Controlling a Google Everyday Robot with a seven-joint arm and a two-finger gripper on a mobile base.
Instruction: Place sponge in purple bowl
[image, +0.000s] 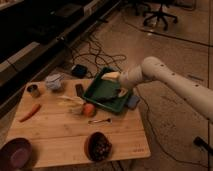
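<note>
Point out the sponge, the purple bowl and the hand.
sponge (133, 102), camera view, middle of its top.
purple bowl (16, 153), camera view, its purple inside.
hand (122, 93), camera view, its tip, over the green tray (101, 93).

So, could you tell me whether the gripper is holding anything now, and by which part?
Nothing: the gripper hovers open over the green tray; the sponge lies beside that tray.

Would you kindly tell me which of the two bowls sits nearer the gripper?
The dark brown bowl with dark contents; the gripper is over the green tray, and the purple bowl sits farther off.
</note>
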